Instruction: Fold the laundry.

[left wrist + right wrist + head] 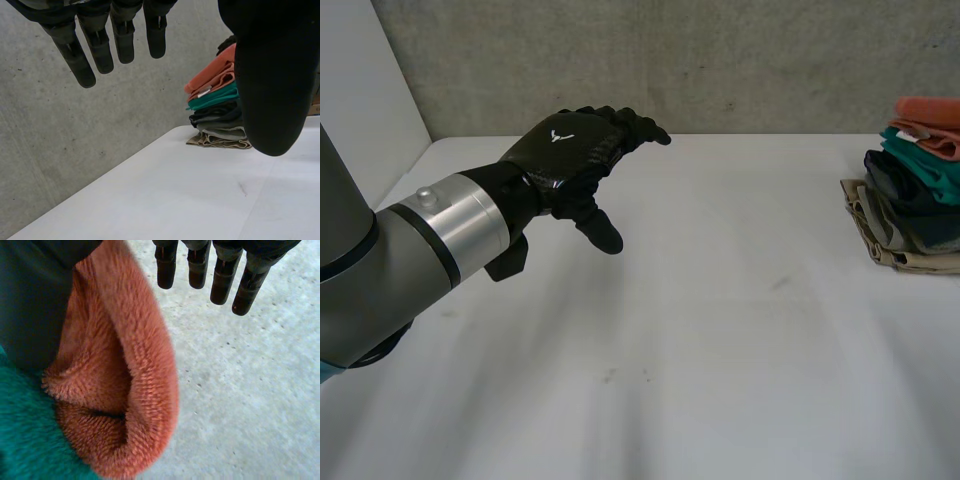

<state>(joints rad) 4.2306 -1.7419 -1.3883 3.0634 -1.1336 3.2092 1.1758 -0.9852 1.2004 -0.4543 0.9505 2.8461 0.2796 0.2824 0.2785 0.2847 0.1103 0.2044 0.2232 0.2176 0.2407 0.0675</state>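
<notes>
Found the left hand [570,152] raised above the white bench [720,340] toward its left rear, back of the hand upward, fingers [95,47] stretched straight and spread, thumb [270,90] angled down and apart from them; held nothing, touched nothing; read it as loose and unclenched. Placed the laundry well apart from that hand: a stack of folded clothes [915,195] at the bench's far right edge, near the grey concrete wall [720,60]; listed from the top an orange piece [930,115], a teal piece [920,160], dark pieces [920,215] below, and a beige piece [890,242] at the bottom, against the bench. Saw the same stack [217,112] in the left wrist view beyond the fingertips, with white bench [175,200] between. Found the right hand [220,275] in its own wrist view right at the stack's top; fingers straight, parted, hanging free before the wall [250,390], closed on nothing; orange piece [125,390], fleecy up close, just beside the hand on the thumb side, teal piece [25,445] under it. Could not tell the dark mass [30,300] against the orange piece for thumb or garment; could not make out any contact there.
</notes>
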